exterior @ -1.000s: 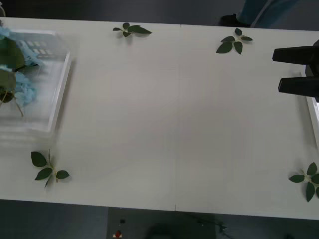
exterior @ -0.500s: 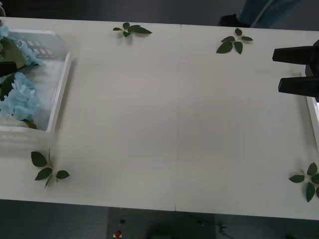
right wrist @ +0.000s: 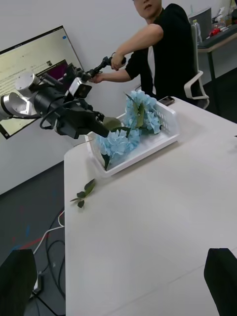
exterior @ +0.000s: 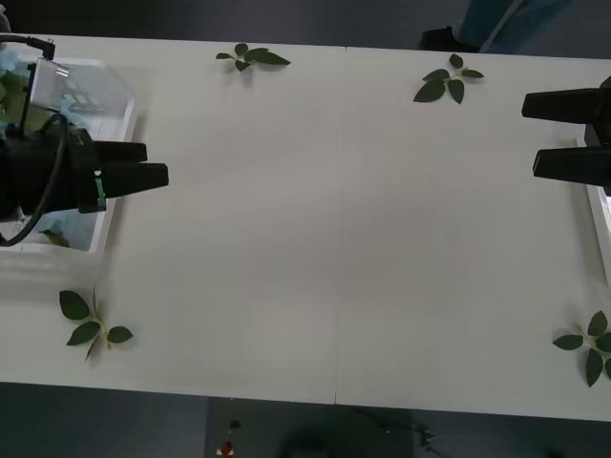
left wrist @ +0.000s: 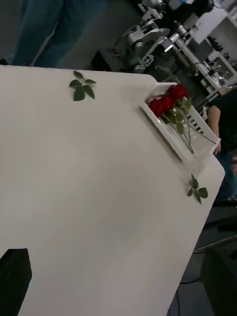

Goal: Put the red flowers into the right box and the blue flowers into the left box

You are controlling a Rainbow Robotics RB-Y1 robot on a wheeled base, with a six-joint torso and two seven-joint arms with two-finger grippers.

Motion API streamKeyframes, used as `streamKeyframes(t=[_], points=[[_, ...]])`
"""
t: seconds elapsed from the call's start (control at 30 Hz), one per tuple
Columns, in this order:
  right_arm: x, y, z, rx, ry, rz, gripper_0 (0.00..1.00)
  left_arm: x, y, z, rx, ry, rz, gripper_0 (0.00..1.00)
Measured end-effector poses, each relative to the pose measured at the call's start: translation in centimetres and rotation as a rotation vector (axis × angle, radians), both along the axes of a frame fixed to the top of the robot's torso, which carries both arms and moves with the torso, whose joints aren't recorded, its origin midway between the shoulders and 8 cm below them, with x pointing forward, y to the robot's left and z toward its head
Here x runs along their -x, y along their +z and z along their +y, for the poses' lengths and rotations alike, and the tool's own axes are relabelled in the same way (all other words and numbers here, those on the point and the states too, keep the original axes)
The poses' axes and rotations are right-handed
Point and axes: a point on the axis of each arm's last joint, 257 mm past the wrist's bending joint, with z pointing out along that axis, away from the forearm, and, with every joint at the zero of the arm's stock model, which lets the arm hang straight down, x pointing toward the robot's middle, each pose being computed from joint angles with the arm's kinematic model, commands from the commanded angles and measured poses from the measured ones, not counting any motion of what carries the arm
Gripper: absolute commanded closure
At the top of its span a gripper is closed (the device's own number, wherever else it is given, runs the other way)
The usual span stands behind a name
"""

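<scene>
The blue flowers (right wrist: 129, 132) lie in the left box (right wrist: 167, 134), a white tray at the table's left end. In the front view my left arm hides most of the left box (exterior: 107, 84). My left gripper (exterior: 156, 163) hangs above the box's right rim, black fingers open and pointing toward the table's middle, holding nothing. The red flowers (left wrist: 168, 101) lie in the right box (left wrist: 165, 134), which appears as a narrow white strip (exterior: 601, 221) at the right edge. My right gripper (exterior: 530, 135) hovers by that box, open and holding nothing.
Loose green leaf sprigs lie at the back centre (exterior: 253, 57), back right (exterior: 449, 82), front left (exterior: 91, 321) and front right (exterior: 587, 345). The wide white table (exterior: 344, 229) stretches between the two boxes.
The blue flowers dropped and settled in the left box. My left arm then swung in from the left over that box and now covers them. The right arm stayed still.
</scene>
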Motion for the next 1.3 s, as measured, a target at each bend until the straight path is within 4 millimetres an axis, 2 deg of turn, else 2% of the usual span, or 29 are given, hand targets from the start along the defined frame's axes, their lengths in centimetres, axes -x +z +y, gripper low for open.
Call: streamKeyframes(t=[0.27, 0.4, 0.6, 0.83, 1.03, 1.3], points=[[0.0, 0.0, 0.0, 0.0, 0.0, 0.0, 0.0, 1.7, 2.7, -5.1, 0.041, -0.146, -0.088, 0.0], [0.0, 0.0, 0.0, 0.0, 0.0, 0.0, 0.0, 2.1, 3.1, -7.9, 0.028, -0.217, -0.133, 0.0], [0.0, 0.0, 0.0, 0.0, 0.0, 0.0, 0.0, 2.3, 3.5, -11.0, 0.07, -0.254, -0.153, 0.0], [0.0, 0.0, 0.0, 0.0, 0.0, 0.0, 0.0, 2.8, 4.8, -13.1, 0.126, -0.285, -0.173, 0.0], [0.0, 0.0, 0.0, 0.0, 0.0, 0.0, 0.0, 4.1, 5.8, -14.9, 0.142, -0.347, -0.17, 0.0], [0.0, 0.0, 0.0, 0.0, 0.0, 0.0, 0.0, 4.7, 6.0, -15.3, 0.143, -0.364, -0.177, 0.0]])
